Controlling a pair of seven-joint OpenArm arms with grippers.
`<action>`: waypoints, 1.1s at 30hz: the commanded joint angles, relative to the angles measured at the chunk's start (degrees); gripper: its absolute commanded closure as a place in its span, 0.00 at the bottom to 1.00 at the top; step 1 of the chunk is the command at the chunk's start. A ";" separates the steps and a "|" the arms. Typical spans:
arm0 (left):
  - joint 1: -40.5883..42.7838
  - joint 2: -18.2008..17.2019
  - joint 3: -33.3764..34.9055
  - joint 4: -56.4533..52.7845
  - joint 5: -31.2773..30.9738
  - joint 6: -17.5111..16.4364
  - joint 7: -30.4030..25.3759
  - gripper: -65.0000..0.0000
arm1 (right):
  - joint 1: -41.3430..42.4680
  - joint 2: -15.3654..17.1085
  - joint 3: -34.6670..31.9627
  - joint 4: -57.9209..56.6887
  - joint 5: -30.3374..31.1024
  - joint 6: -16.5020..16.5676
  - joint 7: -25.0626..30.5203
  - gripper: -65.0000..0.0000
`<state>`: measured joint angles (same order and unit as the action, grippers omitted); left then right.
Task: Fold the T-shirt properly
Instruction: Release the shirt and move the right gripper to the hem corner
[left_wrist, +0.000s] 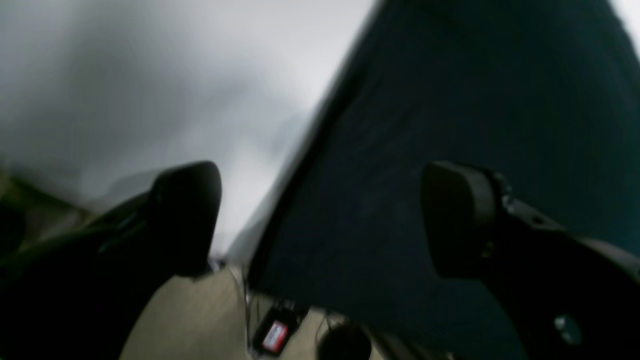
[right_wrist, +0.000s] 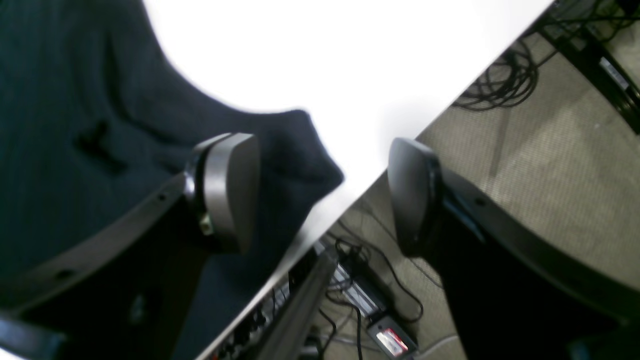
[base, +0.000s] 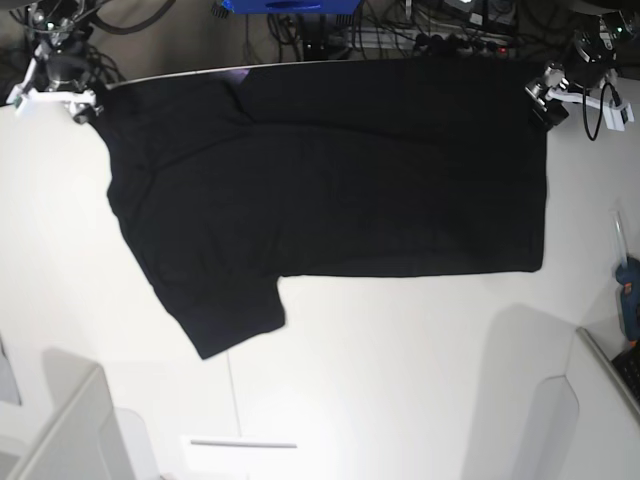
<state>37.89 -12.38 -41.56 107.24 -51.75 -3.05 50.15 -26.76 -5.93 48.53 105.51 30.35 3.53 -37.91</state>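
Obscured items, for your record: T-shirt was motion-blurred and cropped in your left wrist view; its far hem overhung the desk edge, hidden.

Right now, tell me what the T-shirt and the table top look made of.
T-shirt: soft matte black cloth, probably knit; it lies limp with shallow creases. Table: smooth white hard surface, likely laminate or painted board; it shows faint sheen and soft shadows.

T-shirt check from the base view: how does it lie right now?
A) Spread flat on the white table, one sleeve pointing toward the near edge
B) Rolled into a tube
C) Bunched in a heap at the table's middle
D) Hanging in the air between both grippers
A: the T-shirt lies flat on the table, with one sleeve sticking out toward the near edge.
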 joint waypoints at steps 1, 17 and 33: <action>0.40 -0.67 -1.12 2.08 -0.34 -0.34 -0.70 0.06 | 1.05 0.97 0.30 1.78 0.64 0.21 1.38 0.41; -16.57 -6.48 -3.41 0.58 0.63 -0.34 -0.61 1.00 | 21.80 14.68 -21.59 -10.09 0.11 -0.15 -1.08 0.41; -21.58 -9.99 7.06 -9.35 14.69 -0.34 -0.96 0.41 | 53.01 23.30 -44.27 -50.35 0.11 0.21 5.60 0.40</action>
<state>16.47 -21.26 -34.04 96.79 -36.91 -3.09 50.24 24.56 16.21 3.92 54.24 30.79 3.95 -33.21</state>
